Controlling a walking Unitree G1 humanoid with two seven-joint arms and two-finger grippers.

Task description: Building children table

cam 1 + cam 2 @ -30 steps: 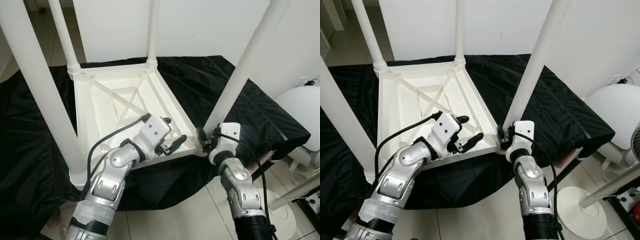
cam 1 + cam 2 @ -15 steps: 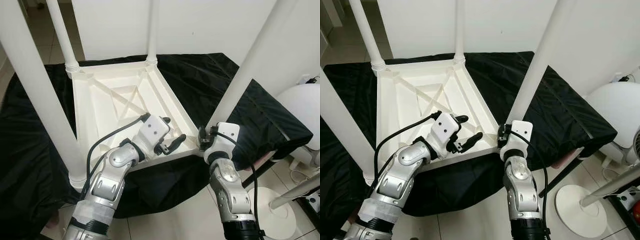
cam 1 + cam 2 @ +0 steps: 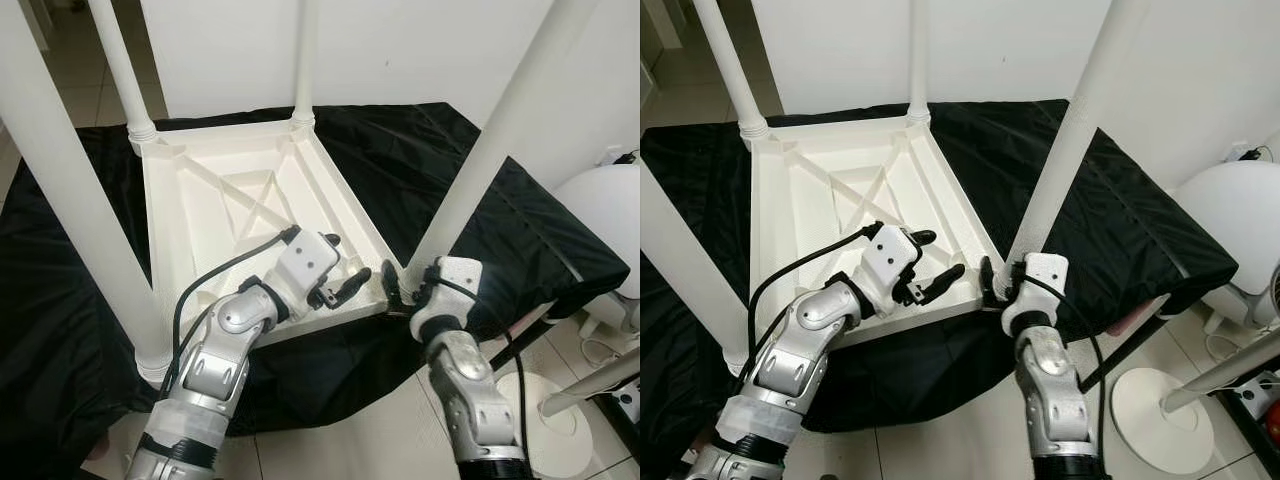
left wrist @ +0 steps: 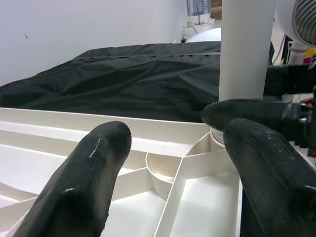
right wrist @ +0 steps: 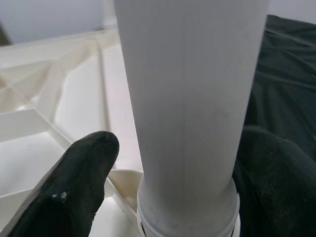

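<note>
A white plastic children's table (image 3: 230, 200) lies upside down on a black cloth (image 3: 420, 160), its four legs pointing up. My right gripper (image 3: 408, 285) is at the base of the near right leg (image 3: 480, 150). In the right wrist view the leg (image 5: 187, 98) stands between the two fingers (image 5: 84, 182), with a gap on one side. My left gripper (image 3: 345, 260) hovers open over the table's ribbed underside (image 4: 187, 192) near that corner, holding nothing. The leg (image 4: 247, 49) rises just beyond its fingertips.
The other three legs stand at the near left (image 3: 80, 200) and at the far corners (image 3: 120, 70), (image 3: 305, 60). A white round appliance (image 3: 605, 220) and a stand base (image 3: 1160, 420) sit on the tiled floor at my right. A white wall is behind.
My right forearm has swung and its gripper has shifted slightly inward around the leg's base. The left gripper keeps its place. The view has shifted a little.
</note>
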